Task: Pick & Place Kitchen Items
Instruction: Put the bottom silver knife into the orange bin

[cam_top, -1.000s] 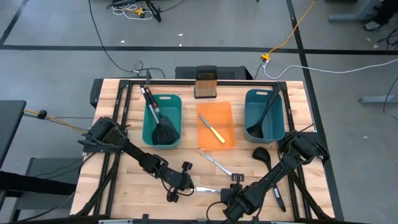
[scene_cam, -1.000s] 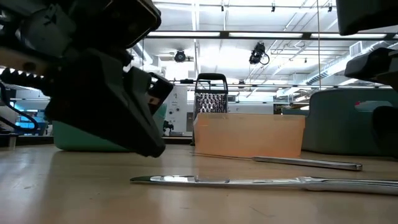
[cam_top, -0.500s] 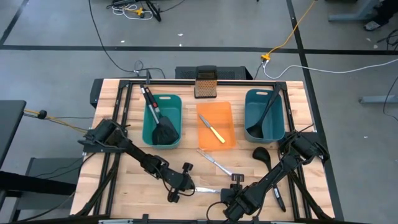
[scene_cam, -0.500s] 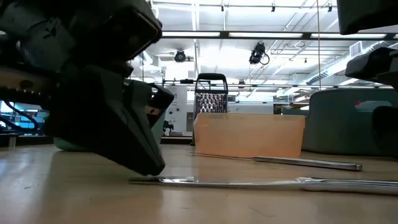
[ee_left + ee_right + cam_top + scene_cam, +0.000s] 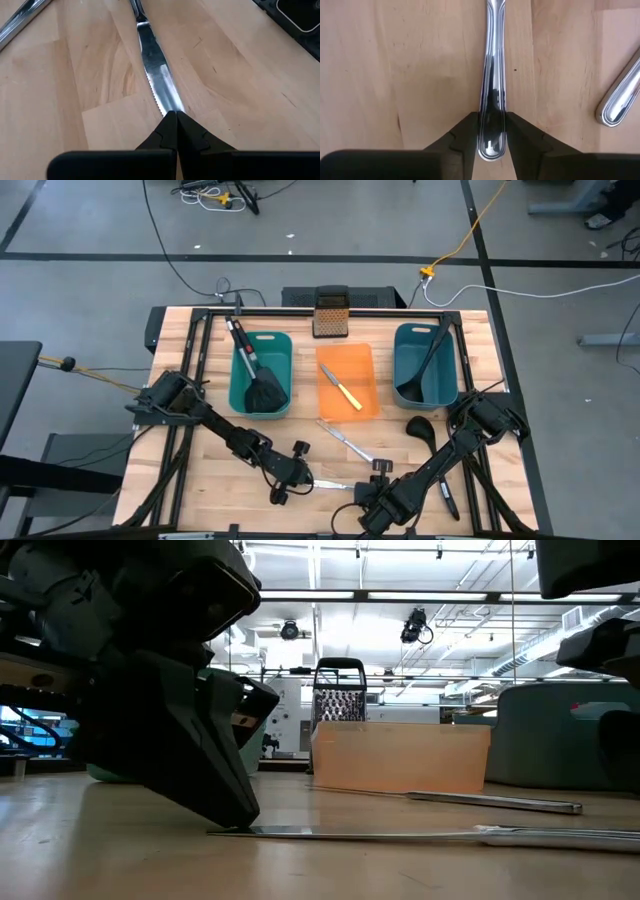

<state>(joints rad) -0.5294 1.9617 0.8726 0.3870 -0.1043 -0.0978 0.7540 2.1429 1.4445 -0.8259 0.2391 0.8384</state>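
High view, slim silver table knife (image 5: pixel 335 485) flat on the pale wooden table (image 5: pixel 200 480) near the front edge, left gripper (image 5: pixel 173 116) pressed together on its blade tip, right gripper (image 5: pixel 492 131) clamped around its handle end, second silver knife (image 5: pixel 345 440) just behind.

Pale wooden table (image 5: pixel 200 380) with visible grain. Two teal bins (image 5: pixel 262 370) flank an orange tray (image 5: pixel 347 380) holding a yellow-handled knife (image 5: pixel 346 395). Black spatula (image 5: pixel 262 385) and black ladles (image 5: pixel 425 365). Shiny silver table knives (image 5: pixel 345 440), one with a serrated blade (image 5: pixel 157 85). Dark metal grater (image 5: pixel 331 315). Black robot arms (image 5: pixel 230 435).
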